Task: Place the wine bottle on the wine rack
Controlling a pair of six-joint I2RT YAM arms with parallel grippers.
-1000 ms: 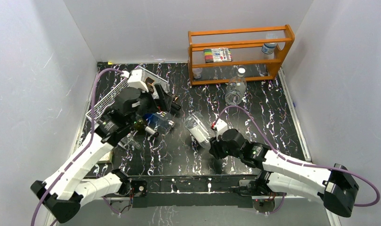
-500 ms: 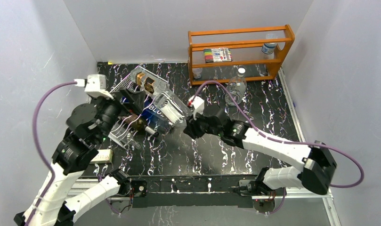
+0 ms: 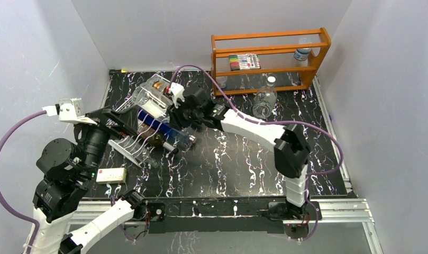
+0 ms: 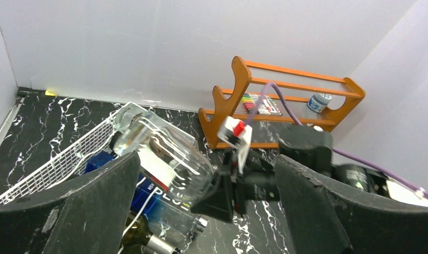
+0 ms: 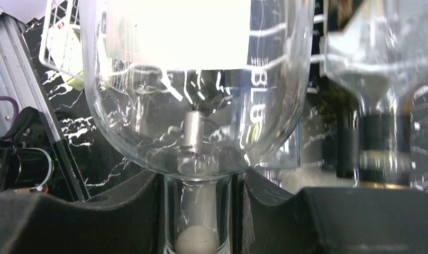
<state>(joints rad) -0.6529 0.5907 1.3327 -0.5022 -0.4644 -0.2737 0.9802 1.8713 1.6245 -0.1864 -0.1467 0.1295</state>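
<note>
Glass wine bottle (image 4: 161, 159), white wire wine rack (image 4: 58, 166)

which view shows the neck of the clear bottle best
Right wrist view: the clear bottle's neck is seen close, pinched in the right gripper. Left wrist shows only its body at the wine rack; in the top view the arm hides the neck.

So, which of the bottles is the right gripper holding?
The clear labelled bottle at the wine rack, neck in the right gripper; the blue bottle, dark bottle and white-capped bottle are free.
</note>
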